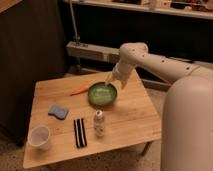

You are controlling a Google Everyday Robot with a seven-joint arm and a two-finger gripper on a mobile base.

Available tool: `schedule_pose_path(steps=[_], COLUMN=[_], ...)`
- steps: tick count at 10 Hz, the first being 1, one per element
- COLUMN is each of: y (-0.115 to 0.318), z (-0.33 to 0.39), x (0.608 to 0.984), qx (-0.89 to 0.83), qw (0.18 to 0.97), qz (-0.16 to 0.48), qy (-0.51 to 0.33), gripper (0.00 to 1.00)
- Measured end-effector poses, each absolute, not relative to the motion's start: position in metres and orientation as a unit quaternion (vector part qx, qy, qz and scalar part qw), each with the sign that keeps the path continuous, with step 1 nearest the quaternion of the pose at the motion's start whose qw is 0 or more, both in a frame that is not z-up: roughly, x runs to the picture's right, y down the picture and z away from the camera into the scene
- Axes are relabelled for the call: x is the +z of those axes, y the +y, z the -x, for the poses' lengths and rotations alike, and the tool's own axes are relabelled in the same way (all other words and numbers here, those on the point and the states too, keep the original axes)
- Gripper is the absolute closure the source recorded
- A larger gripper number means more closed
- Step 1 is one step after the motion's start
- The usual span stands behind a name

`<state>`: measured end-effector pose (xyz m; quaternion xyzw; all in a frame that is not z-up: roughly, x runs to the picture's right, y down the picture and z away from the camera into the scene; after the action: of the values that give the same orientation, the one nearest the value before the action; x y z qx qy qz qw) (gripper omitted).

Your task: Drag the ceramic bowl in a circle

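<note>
The ceramic bowl [102, 93], green and glossy with a pale mottled inside, sits on the wooden table [135, 117] towards its far middle. My gripper [112, 80] hangs at the end of the white arm, just above and beyond the bowl's far right rim. It is open and holds nothing. The whole inside of the bowl shows.
An orange carrot-like piece [80, 90] lies just left of the bowl. A small bottle [99, 123] stands in front of it. A blue sponge [58, 111], a black striped item [79, 132] and a white cup [40, 137] occupy the left front. A dark cabinet stands left.
</note>
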<state>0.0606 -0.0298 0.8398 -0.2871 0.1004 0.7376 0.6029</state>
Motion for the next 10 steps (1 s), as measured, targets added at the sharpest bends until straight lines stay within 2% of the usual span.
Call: schedule_pose_path(steps=[10], y=[0.022], z=[-0.085], x=[0.914], qx=[0.730], qw=[0.590], qz=[0.327], qy=[0.115], gripper=[0.35])
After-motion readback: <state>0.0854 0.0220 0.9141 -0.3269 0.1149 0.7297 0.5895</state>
